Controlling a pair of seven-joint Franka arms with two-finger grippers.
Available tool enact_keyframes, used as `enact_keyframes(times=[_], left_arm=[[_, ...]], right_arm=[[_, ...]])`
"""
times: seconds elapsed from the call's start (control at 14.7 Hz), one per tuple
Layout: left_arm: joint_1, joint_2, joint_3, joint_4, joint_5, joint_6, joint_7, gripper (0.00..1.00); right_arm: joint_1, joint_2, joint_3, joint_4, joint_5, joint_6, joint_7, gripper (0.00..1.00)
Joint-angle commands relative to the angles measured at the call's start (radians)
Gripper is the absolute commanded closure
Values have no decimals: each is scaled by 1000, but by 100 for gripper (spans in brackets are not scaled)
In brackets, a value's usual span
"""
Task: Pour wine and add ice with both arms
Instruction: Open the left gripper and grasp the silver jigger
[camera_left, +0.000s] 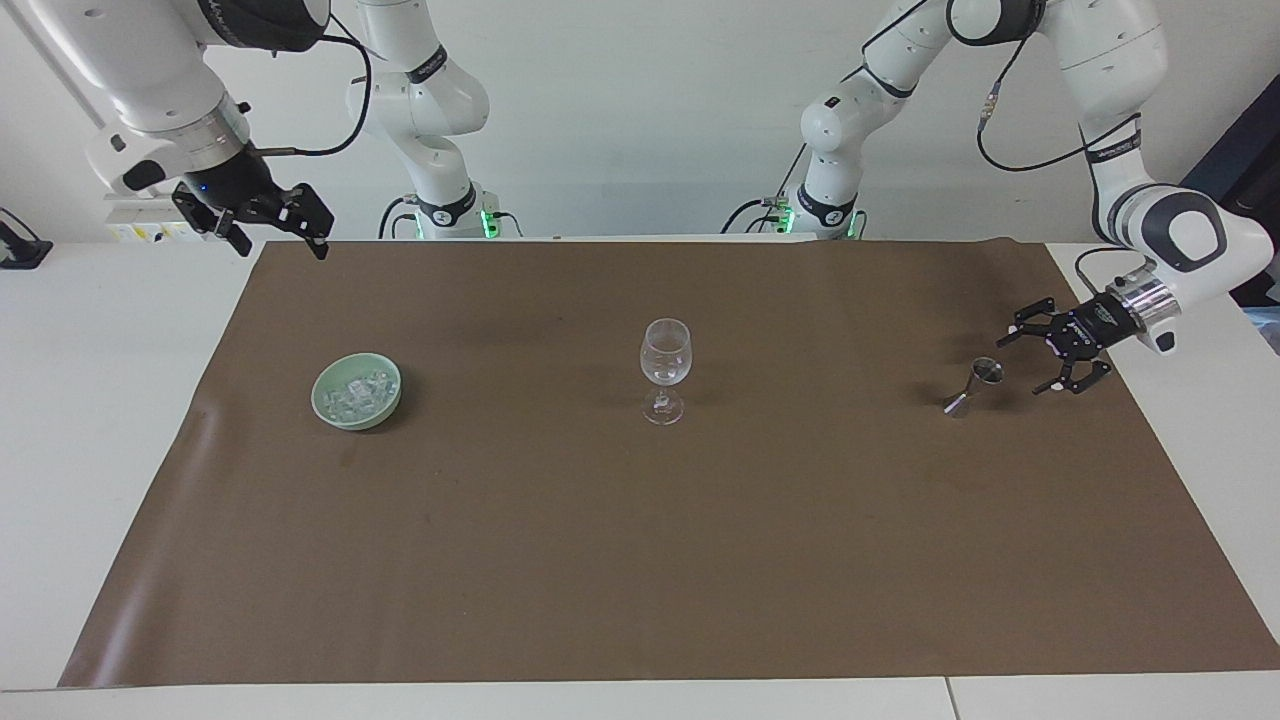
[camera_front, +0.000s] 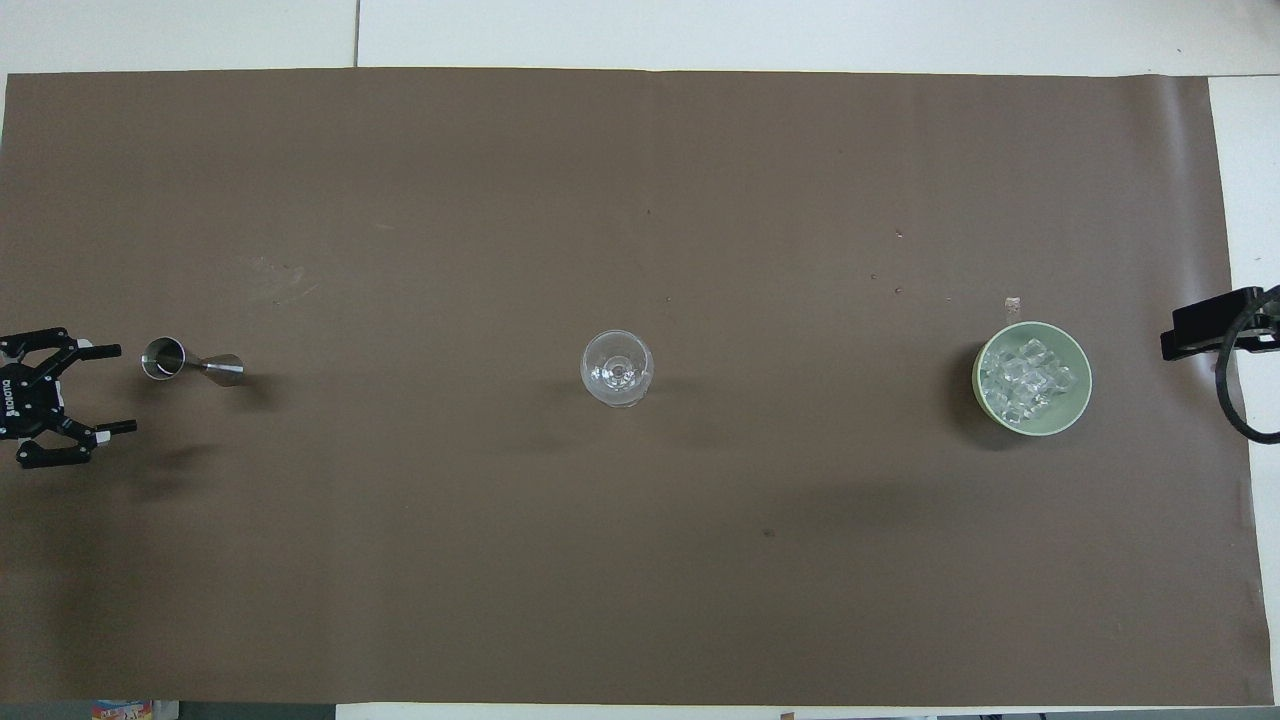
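Your left gripper (camera_left: 1040, 357) is low over the brown mat (camera_left: 640, 560) at the left arm's end of the table, just beside the metal jigger (camera_left: 975, 386). Its fingers are spread wide and point toward the jigger's upper cup, and nothing is between them. You can see in the overhead view that the gripper (camera_front: 122, 389) is apart from the jigger (camera_front: 190, 362), with one fingertip close to the cup's rim; whether it touches you cannot tell.

Your right gripper (camera_left: 283, 235) waits up in the air over the mat's edge at the right arm's end of the table, well apart from everything on the mat. Its fingers also stand apart and hold nothing. Only a dark edge of it (camera_front: 1205, 322) shows in the overhead view.

You have the ice (camera_left: 358, 391) heaped as small clear cubes in a pale green bowl (camera_left: 330, 410) toward the right arm's end of the table. The wine glass (camera_left: 665, 365) stands upright in the middle of the mat, between the bowl and the jigger. The jigger stands upright, its open cup on top.
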Motion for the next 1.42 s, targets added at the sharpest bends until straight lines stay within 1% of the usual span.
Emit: enact_keyframes(times=[0.0, 0.07, 0.2, 0.27, 0.34, 0.47, 0.54, 0.61, 0.81, 0.95, 1.36], left_arm=[[24, -84, -11, -148, -120, 50, 80, 0], [12, -94, -12, -175, -144, 56, 92, 0], [7, -103, -20, -226, -206, 111, 120, 0], [4, -114, -22, -258, -241, 128, 190, 0], [-2, -117, -22, -270, -282, 153, 236, 0], [-18, -117, -23, -286, -307, 180, 237, 0], [-31, -118, -23, -303, -353, 205, 237, 0], [-51, -121, -23, -309, -378, 216, 244, 0], [-65, -114, -25, -295, -438, 234, 244, 0], [-102, -112, -25, -298, -467, 259, 244, 0], [-101, -114, -23, -301, -470, 262, 244, 0]], right_arm=[[-5, -14, -1, -13, -6, 12, 16, 0], [-5, -14, -1, -13, -6, 12, 15, 0], [-4, -14, -1, -13, -6, 12, 15, 0], [-4, -14, -1, -13, -2, 12, 13, 0], [-4, -14, -1, -13, 2, 11, 13, 0], [-4, -14, -1, -13, 3, 12, 15, 0], [-4, -14, -1, -13, 3, 12, 13, 0], [-4, -14, -1, -13, 3, 12, 13, 0], [-4, -14, -1, -13, 3, 12, 13, 0], [-4, -14, -1, -13, 5, 12, 13, 0], [-4, -14, -1, -13, 5, 12, 13, 0]])
